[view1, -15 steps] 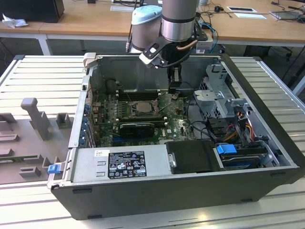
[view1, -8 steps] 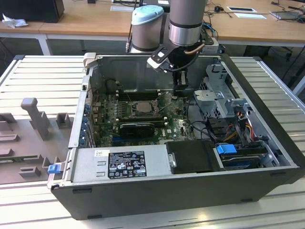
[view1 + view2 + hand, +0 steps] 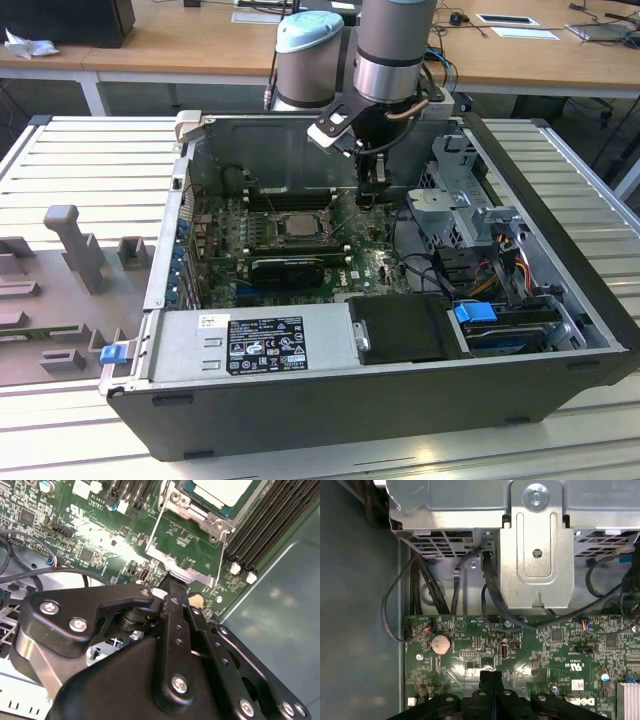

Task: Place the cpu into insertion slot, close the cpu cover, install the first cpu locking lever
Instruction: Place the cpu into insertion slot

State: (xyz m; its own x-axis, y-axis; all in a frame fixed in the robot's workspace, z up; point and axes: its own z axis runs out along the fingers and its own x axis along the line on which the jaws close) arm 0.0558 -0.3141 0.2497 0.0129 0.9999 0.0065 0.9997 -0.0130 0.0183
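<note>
The cpu (image 3: 297, 224) lies flat in the insertion slot (image 3: 322, 228) on the green motherboard, near the middle of the open computer case. In the second wrist view the cpu (image 3: 220, 490) shows its silver top, and the cpu cover (image 3: 192, 511) is a metal frame swung open off it, the free edge toward my gripper. A thin wire lever (image 3: 155, 527) runs along the socket's side. My gripper (image 3: 372, 195) hangs just off the socket toward the exterior view's right. Its black fingers are pressed together, with the gripper (image 3: 172, 586) tip close over the board at the cpu cover's silver free edge. My gripper (image 3: 491, 676) holds nothing visible.
A silver drive cage (image 3: 465, 205) with black cables stands on the exterior view's right of the gripper. Long black memory slots (image 3: 270, 515) flank the socket. A black graphics card (image 3: 290, 270) and the power supply (image 3: 250, 345) lie nearer the camera. A coin battery (image 3: 440, 643) sits on the board.
</note>
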